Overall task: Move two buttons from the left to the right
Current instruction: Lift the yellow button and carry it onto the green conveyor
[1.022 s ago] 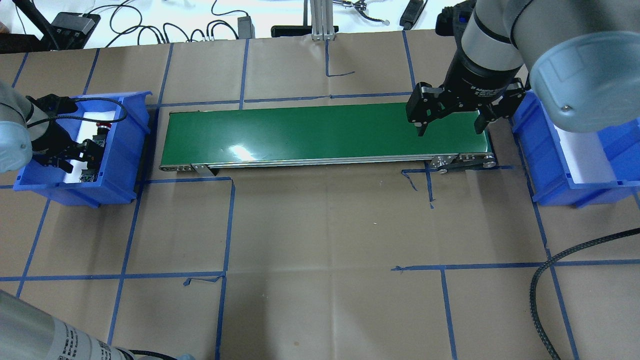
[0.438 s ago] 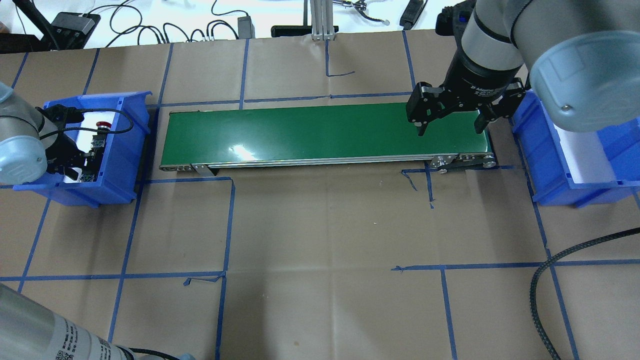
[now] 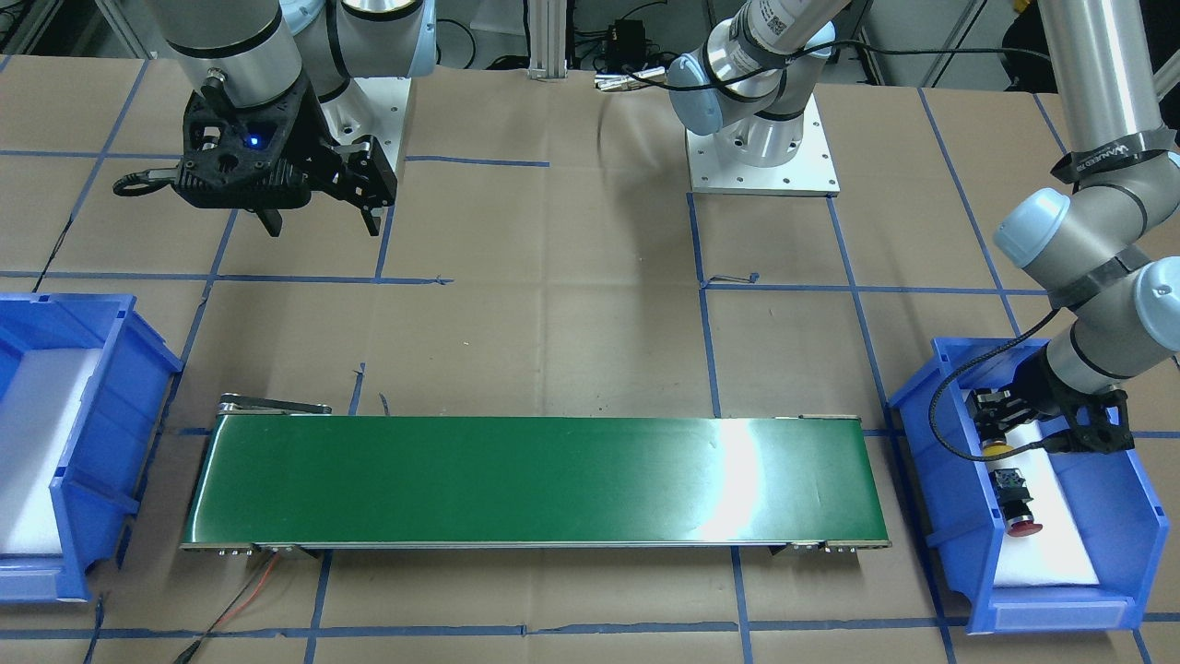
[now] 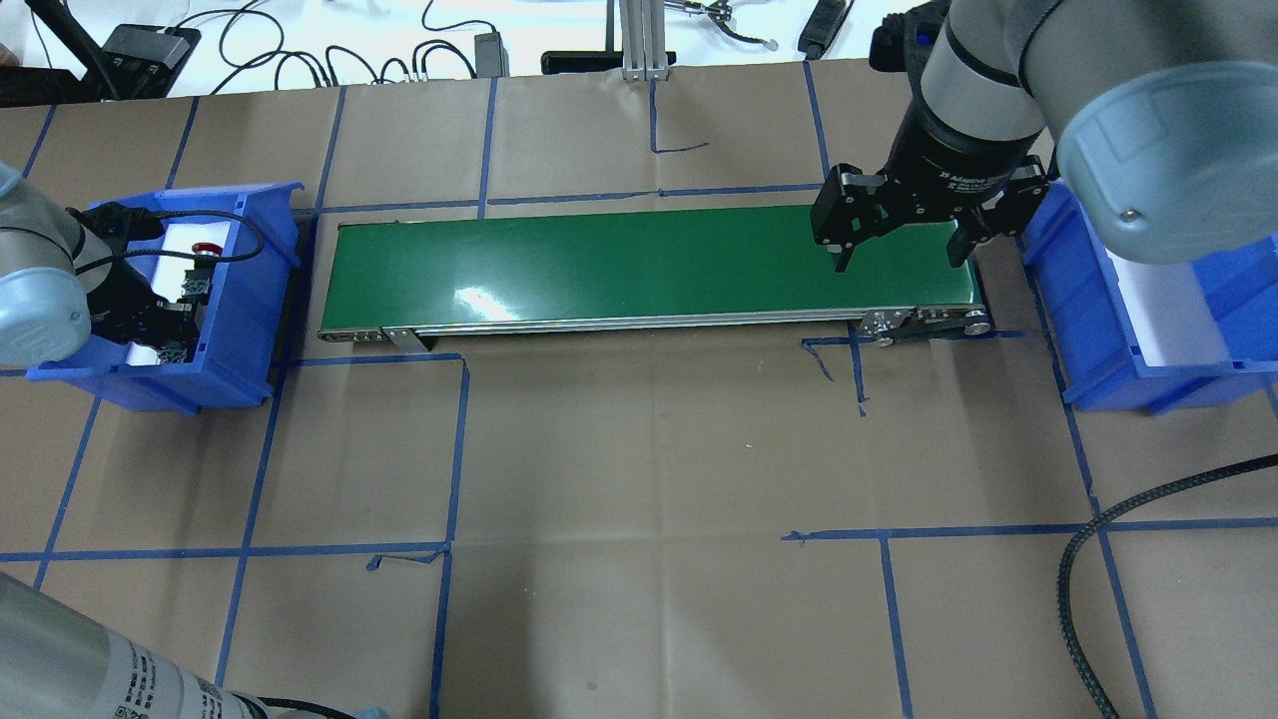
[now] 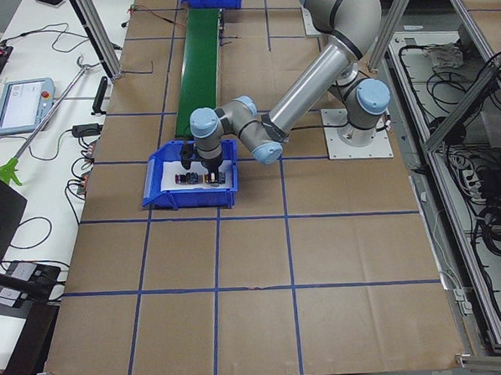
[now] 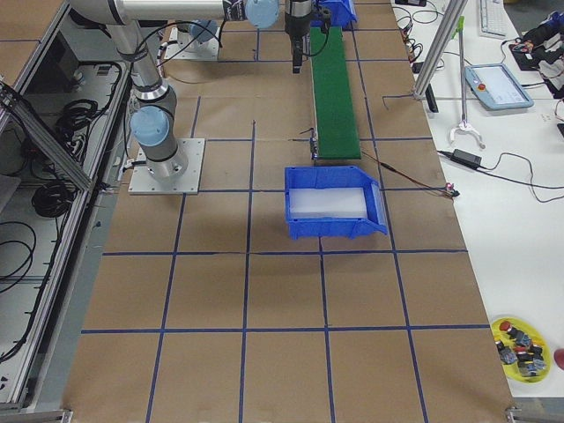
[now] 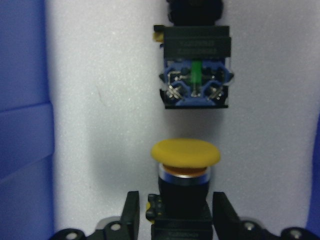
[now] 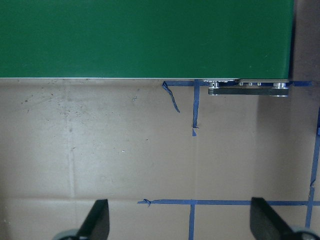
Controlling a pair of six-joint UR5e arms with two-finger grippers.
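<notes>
The yellow-capped button (image 7: 185, 152) lies on white foam in the left blue bin (image 4: 240, 330), also seen in the front view (image 3: 996, 449). The red-capped button (image 3: 1017, 503) lies just beyond it, its rear block (image 7: 195, 82) facing my wrist camera and its red cap (image 4: 207, 250) showing from overhead. My left gripper (image 7: 176, 196) is down in the bin (image 3: 1000, 420), open, with one finger on each side of the yellow button's black body. My right gripper (image 4: 894, 255) is open and empty above the right end of the green conveyor (image 4: 639, 265).
The right blue bin (image 4: 1098, 300) with a white foam liner stands past the conveyor's right end. A black cable (image 4: 1088, 579) loops over the table's near right. A yellow dish of spare parts (image 6: 520, 344) sits far off on a side table.
My left gripper has shifted toward the bin's near end and lowered over the yellow button. The right arm has not moved.
</notes>
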